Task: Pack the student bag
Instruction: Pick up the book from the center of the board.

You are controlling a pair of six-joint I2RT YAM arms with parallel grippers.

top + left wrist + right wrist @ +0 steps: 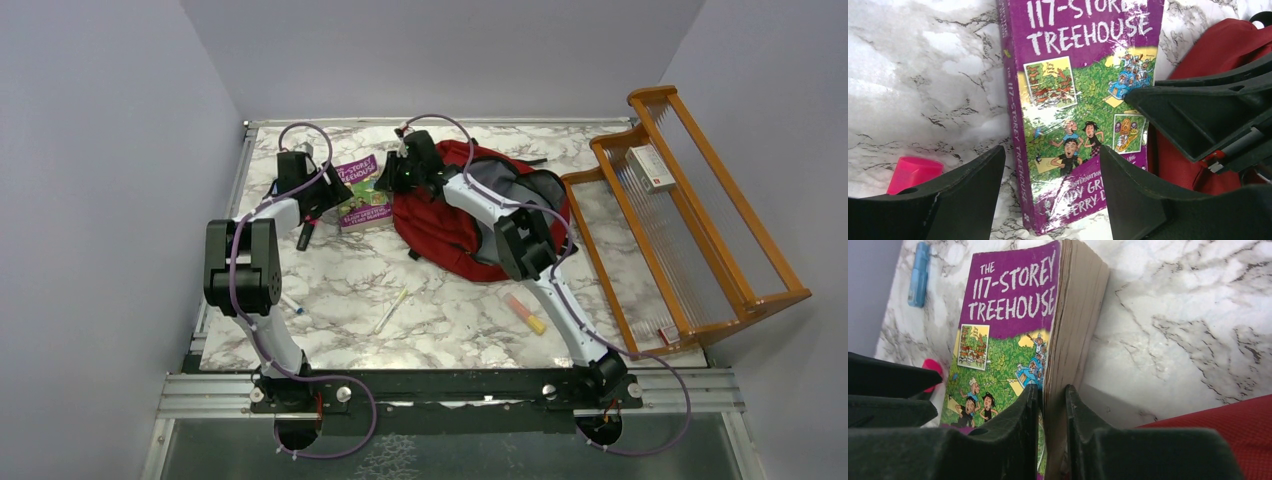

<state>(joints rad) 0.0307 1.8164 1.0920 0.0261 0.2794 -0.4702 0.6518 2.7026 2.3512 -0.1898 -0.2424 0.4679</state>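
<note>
The right gripper [1050, 390], clamped on the page edge of the purple book [1008, 305], needs a firm, level lift, with the left gripper [1048, 195] open over the spine, toward the red student bag [430, 232] beside it by the bench's [450, 310] far edge.

My view: book [1008, 340] with glossy cover and rough paper pages; counter [450, 300] smooth, marble-patterned; bag [440, 230] red matt cloth; right pincer [1050, 395] matt black plastic; rack [655, 95] smooth orange wood.
</note>
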